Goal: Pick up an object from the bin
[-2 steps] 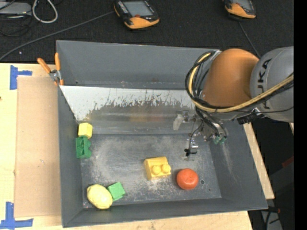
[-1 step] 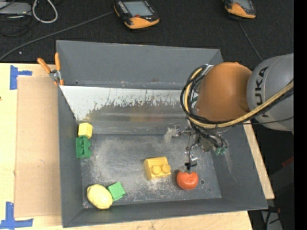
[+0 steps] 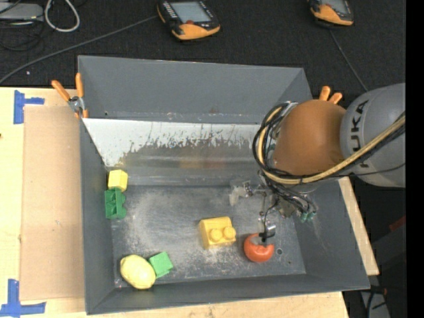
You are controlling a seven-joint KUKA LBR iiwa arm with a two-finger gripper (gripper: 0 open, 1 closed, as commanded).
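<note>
A grey metal bin seen from above, with a robot arm reaching in over its right edge. A rounded orange cover and looped cables sit on the arm's wrist, hanging over the right half of the bin. Below them the gripper points straight down near the bin's front right corner. Its tip meets the top of a small round orange-red object, perhaps a toy tomato, which lies on the bin floor. Whether the gripper is open or closed on it cannot be made out from here.

Just left of the orange-red object, close but not touching, lies a yellow toy brick with two studs on top; it is the gripper's nearest neighbour. The other things lie well apart from it. A yellow lemon-shaped toy touches a small green block in the front left corner. Along the left wall a small yellow cube sits just behind a green brick
</note>
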